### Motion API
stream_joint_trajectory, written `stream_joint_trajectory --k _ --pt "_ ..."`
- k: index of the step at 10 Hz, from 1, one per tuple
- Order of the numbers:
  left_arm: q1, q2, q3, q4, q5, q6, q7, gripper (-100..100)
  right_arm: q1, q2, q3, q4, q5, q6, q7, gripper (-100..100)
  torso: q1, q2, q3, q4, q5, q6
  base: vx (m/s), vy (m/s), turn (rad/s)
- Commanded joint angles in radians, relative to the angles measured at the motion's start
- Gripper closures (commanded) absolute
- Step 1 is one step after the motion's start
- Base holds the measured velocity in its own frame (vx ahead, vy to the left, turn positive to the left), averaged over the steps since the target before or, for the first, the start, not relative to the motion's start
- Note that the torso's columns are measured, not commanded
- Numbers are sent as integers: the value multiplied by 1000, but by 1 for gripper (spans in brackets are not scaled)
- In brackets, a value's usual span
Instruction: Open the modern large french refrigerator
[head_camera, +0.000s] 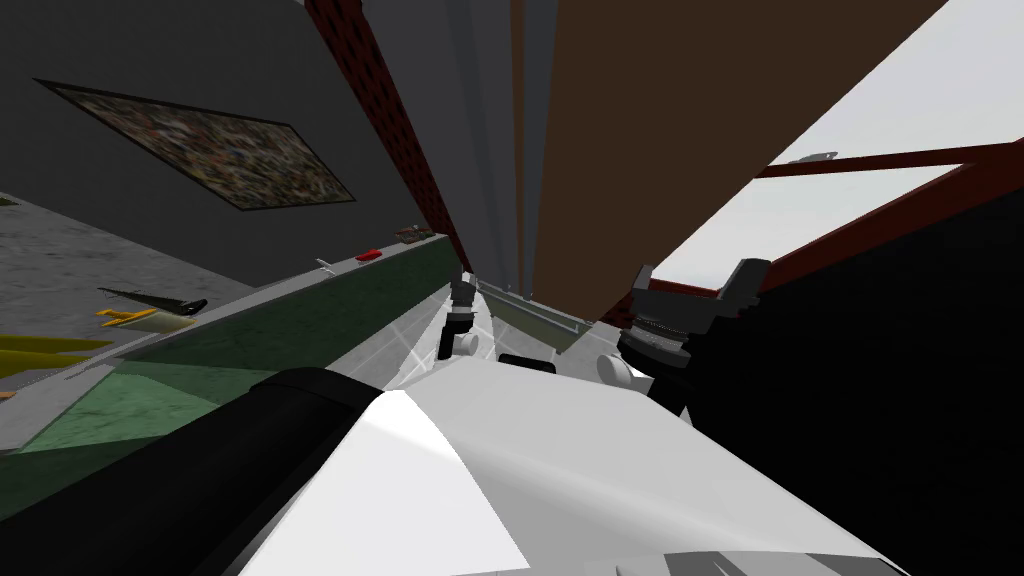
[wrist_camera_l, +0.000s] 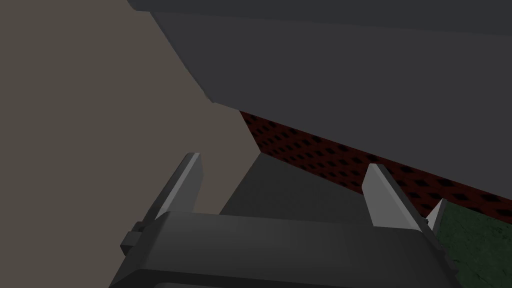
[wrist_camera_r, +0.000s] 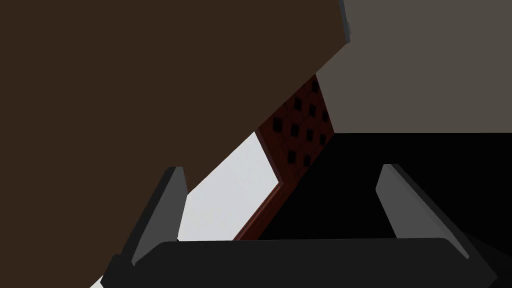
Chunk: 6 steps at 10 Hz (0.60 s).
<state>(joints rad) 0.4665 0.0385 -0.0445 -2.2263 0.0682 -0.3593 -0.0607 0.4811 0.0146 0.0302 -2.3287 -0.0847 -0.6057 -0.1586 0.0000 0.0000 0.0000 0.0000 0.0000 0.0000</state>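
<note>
Refrigerator (head_camera: 488, 130): tall, plain grey door beside brown door (head_camera: 640, 150)

A home kitchen, seen from close against its tall units.
A long green counter (head_camera: 300, 320) with a pale edge runs up to a dark red tiled wall (head_camera: 350, 50) set with small black diamonds, the sort of tiling put behind a worktop. A small red thing (head_camera: 369, 255) and other small bits lie near the counter's far end, by that pale edge. Where the counter stops, the grey door of a tall fridge (head_camera: 490, 130) rises, with its other door, a brown one, just beside it. A framed picture (head_camera: 205, 150) hangs on the dark wall beyond the counter, a homely touch rather than a shop's or a lab's.
</note>
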Motion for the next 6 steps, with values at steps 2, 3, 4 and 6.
stream_joint_trajectory --k 2,3,4,6 --pt "0 0 0 0 0 0 0 0 0 0 0 0 0 0 0 0 0 104 -209 105 0 0 0 0 0" --pt "0 0 0 0 0 0 0 0 0 0 0 0 0 0 0 0 0 175 -351 176 0 0 0 0 0" --pt "0 0 0 0 0 0 0 0 0 0 0 0 0 0 0 0 0 248 -497 248 0 0 0 0 0" --pt "0 0 0 0 0 0 0 0 0 0 0 0 0 0 0 0 0 396 -792 396 0 0 0 0 0"
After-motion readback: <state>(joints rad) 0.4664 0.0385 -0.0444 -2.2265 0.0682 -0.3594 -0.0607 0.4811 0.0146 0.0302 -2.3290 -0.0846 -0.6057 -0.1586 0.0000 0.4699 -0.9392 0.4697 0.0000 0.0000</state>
